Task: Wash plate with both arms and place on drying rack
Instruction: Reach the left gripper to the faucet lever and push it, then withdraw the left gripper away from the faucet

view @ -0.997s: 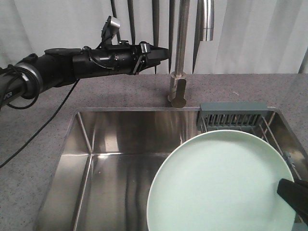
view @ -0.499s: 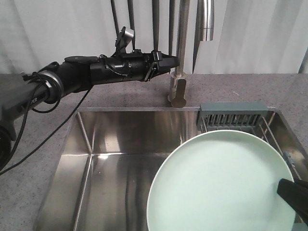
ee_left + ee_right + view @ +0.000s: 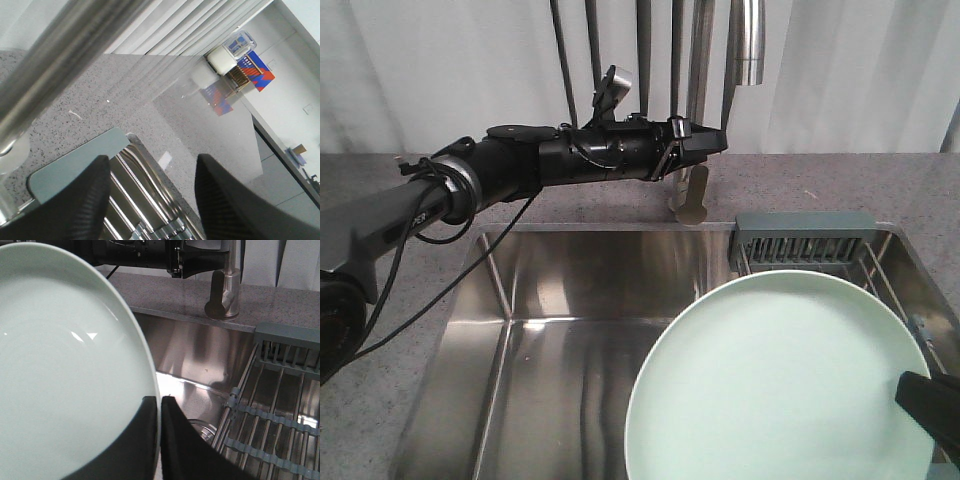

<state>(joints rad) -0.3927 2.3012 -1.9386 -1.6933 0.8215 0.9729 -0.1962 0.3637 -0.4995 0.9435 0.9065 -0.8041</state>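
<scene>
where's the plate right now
The plate fills the lower right of the front view, held above the sink and drying rack by the right gripper clamped on its rim.

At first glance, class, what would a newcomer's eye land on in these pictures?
A big mint plate fills the lower right, over the sink, pinched at its rim by the right gripper. Behind it, the open left gripper hangs beside the faucet.

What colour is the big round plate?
Pale mint green, plain with no pattern; the plate shows best in the front-facing view.
</scene>
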